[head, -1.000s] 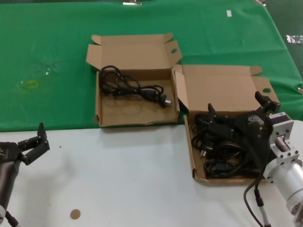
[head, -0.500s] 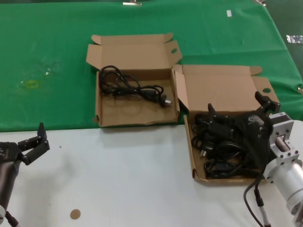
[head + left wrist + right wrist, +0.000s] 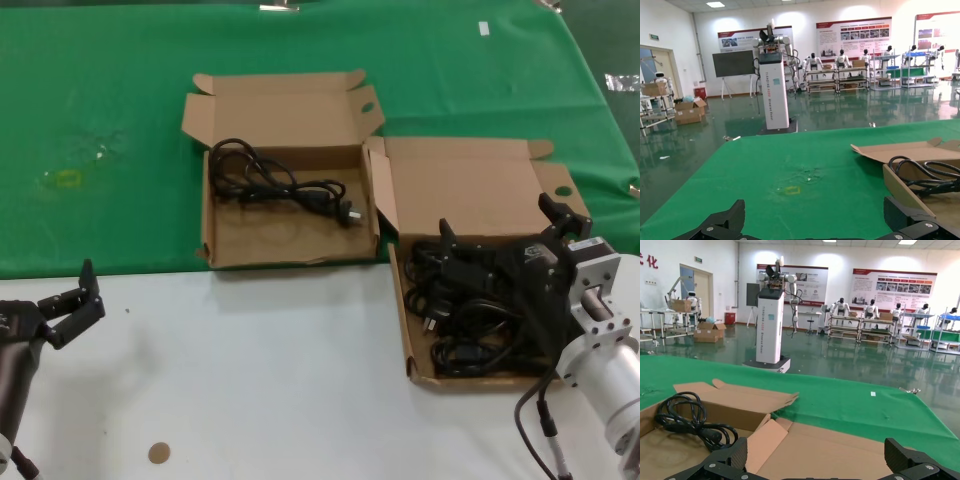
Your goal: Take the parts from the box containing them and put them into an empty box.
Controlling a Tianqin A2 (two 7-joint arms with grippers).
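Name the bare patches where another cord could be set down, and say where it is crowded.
Free: the left box floor nearer the robot than its single cord, and the white tabletop between both grippers. Crowded: the right box, heaped with cords under the open right gripper.

You see almost no change across these views: the right gripper point(image 3: 497, 238), fingers spread, sits in the same spot over the heap of cords point(image 3: 470, 310) in the right box point(image 3: 404, 330). Nothing in either box shifts, and no cord lifts off the pile.
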